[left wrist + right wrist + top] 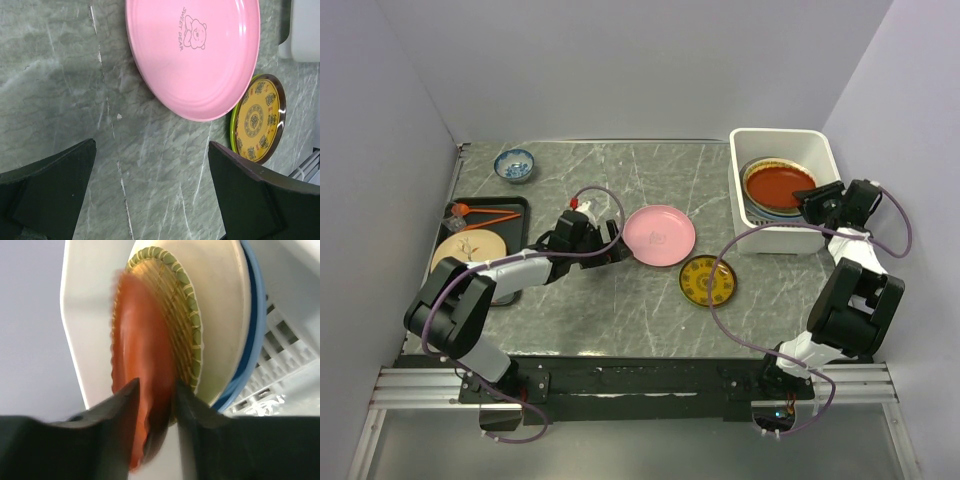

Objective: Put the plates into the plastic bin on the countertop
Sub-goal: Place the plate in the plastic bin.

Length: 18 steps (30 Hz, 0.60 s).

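Overhead, the white plastic bin (780, 135) sits at the upper right of the frame on the dark marble-look countertop (600, 180), with a red-orange plate (778, 185) on top of the stack inside it. The right gripper (817, 203) hangs over the bin's near right edge. In its wrist view the blurred rim of that plate lies between the two fingers, which stand narrowly apart on either side of it; I cannot tell whether they clamp it or merely flank it. Behind it in that view are a green-rimmed plate (185, 305), a white plate (220, 315) and a blue plate (255, 325). Near the middle of the frame a pink plate (660, 235) lies flat on the countertop, and a small yellow-patterned plate (707, 281) sits just beside it, lower right. The left gripper (151, 150) is spread wide and holds nothing, low over bare countertop just left of the pink plate. At far left a cream plate (468, 250) with a leaf sprig rests on the black tray (515, 205), and a blue-and-white bowl (514, 164) stands above it
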Available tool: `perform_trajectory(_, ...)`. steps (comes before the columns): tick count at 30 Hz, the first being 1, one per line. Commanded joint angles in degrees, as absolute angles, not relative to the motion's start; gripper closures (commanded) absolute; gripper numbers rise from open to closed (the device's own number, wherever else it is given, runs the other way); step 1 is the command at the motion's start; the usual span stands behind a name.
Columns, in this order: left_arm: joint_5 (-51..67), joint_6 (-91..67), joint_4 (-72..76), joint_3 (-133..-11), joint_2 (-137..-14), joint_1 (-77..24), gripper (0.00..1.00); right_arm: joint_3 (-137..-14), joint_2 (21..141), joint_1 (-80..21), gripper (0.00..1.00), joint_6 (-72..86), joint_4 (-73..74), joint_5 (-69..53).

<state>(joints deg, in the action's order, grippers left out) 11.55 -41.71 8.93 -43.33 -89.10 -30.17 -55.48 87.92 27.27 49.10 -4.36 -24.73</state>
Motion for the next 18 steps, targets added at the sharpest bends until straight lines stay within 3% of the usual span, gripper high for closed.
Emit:
perform_trajectory(1, 10.55, -42.01, 10.11, -43.42, -87.28, -30.15, 0.01, -58.88, 86.66, 27.25, 0.4, 46.5, -1.85, -21.72)
perform_trajectory(7, 9.76, -42.19, 9.93, -44.38, -88.42, -30.15, 0.01, -60.12, 84.11, 26.72, 0.24, 44.83, 1.76, -17.85)
perform_trajectory(18, 10.28, -43.07, 10.9, -47.54, -92.72, -30.06, 0.01, -57.3, 72.96, 25.32, 0.13, 44.47, 1.31, -12.57)
